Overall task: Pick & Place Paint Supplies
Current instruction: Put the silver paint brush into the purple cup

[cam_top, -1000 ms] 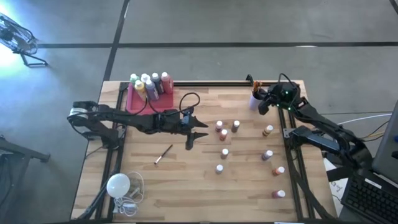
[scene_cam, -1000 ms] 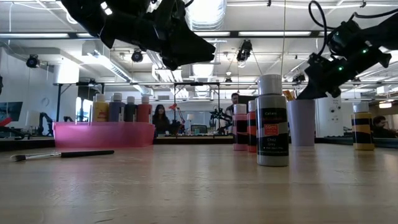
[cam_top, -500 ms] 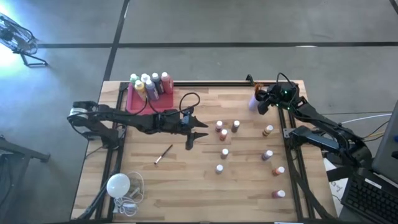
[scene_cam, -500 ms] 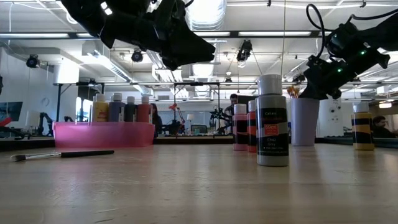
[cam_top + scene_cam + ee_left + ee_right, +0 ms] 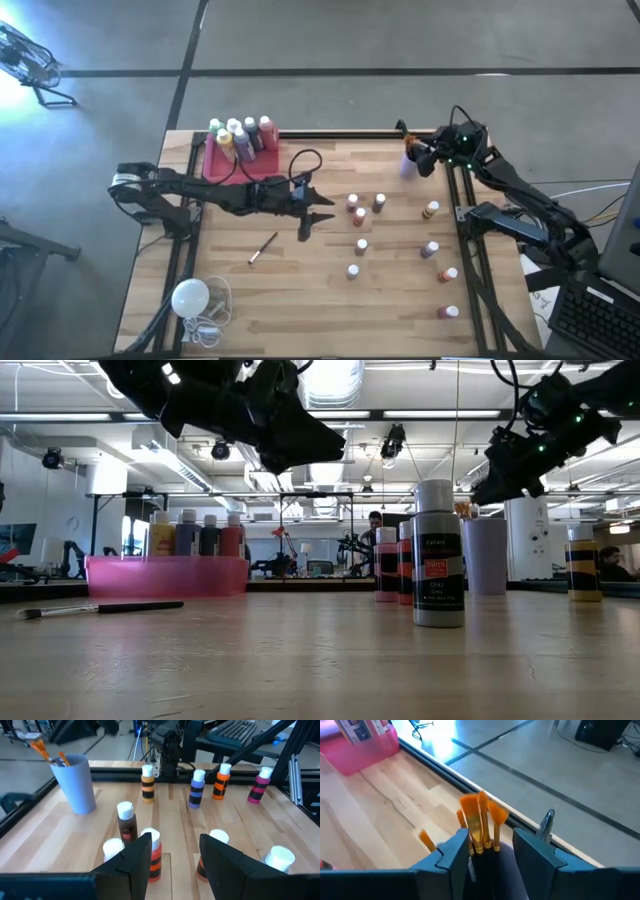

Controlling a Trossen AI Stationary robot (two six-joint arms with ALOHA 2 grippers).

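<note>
Six bottles (image 5: 240, 135) in tray (image 5: 215, 163); nine on table (image 5: 300, 300).

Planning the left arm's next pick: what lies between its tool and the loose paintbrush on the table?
Bare wood, seen in the high view: the left tool hangs open beside the paintbrush.

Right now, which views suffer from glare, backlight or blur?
High view: a bright light flares at the top-left corner, the wooden table evenly lit. Low view: ceiling lights turn the left gripper into a silhouette; the near tabletop is soft. Right wrist view: glare washes the floor by the pink tray; the orange-bristled brushes are sharp.
</note>
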